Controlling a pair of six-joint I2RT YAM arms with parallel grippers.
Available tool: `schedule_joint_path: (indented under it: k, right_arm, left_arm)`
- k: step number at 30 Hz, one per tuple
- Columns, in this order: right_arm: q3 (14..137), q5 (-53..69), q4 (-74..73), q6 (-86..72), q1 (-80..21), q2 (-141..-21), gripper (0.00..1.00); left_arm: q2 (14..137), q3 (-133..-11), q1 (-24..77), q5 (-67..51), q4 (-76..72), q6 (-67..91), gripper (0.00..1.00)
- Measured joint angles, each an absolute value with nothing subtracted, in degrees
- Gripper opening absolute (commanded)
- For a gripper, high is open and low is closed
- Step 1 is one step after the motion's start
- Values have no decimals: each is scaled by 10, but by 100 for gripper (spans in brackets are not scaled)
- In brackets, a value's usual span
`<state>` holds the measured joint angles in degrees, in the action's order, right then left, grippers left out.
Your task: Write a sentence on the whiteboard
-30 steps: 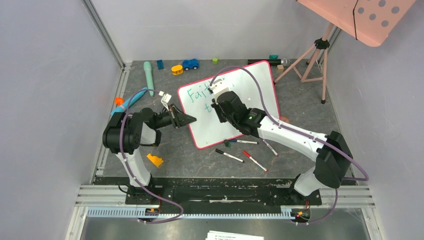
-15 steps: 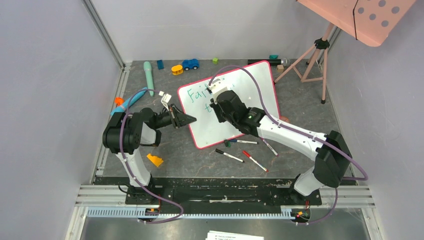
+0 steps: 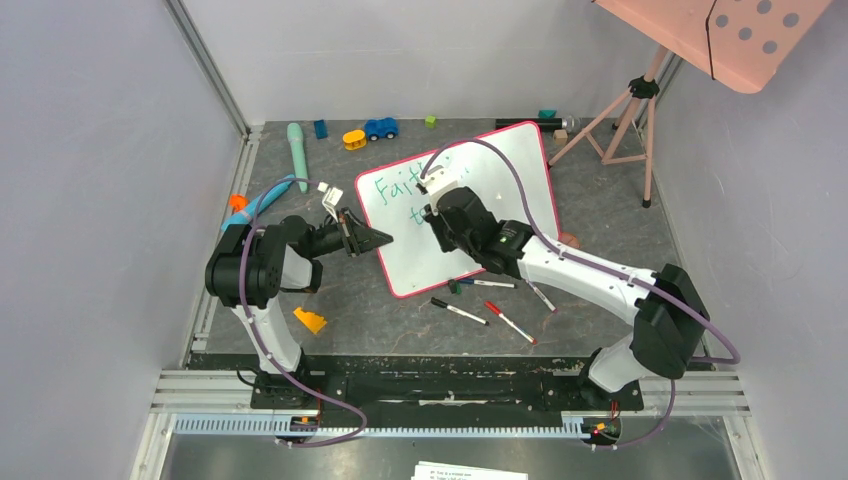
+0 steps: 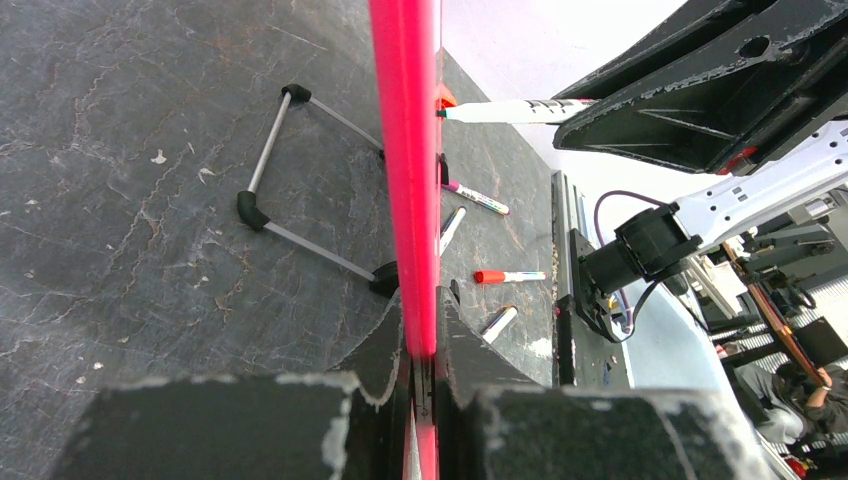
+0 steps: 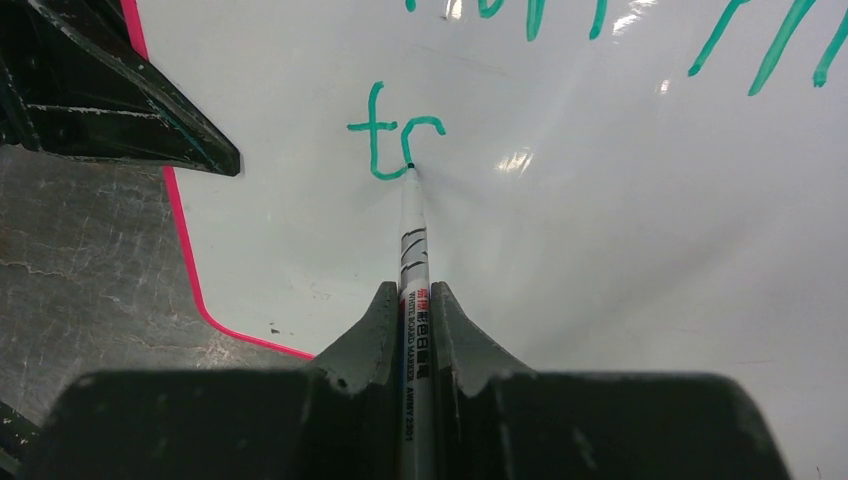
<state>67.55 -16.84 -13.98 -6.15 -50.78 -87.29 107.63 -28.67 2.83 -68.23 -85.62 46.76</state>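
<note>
The whiteboard (image 3: 495, 190) sits in the middle of the top view, a glossy white sheet with a pink-red rim and rounded corners, turned so that its long sides run from lower left to upper right. The left wrist view shows it edge-on as a red strip, propped up off the table (image 3: 350, 320) by a wire stand (image 4: 300, 190) behind it.

The sentence (image 3: 395, 187) is in green. A first line runs along the board's upper left part, and the right wrist view shows a second line that so far reads "tr" (image 5: 395, 135).

The right hand (image 5: 413, 300) is clamped on a marker (image 5: 412, 230) whose tip touches the board at the foot of the "r". The left hand (image 4: 420, 350) is closed on the board's rim, at the left edge in the top view.

The board's right and lower parts are bare white. Its lower left corner curves round just beside the left hand in the right wrist view.

Four loose pens (image 3: 458, 311) lie on the table below the board's bottom edge, near the right arm. Small toys (image 3: 381, 128) line the top edge of the table, and a pink tripod (image 3: 620, 120) stands close to the board's upper right corner.
</note>
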Motion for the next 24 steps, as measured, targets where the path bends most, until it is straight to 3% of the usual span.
schedule_joint_path:
  k: [24]
  right_arm:
    - [712,-176,-154,-53,-488,-882,0]
  left_arm:
    - [1076,-287,29,-682,-856,468,2]
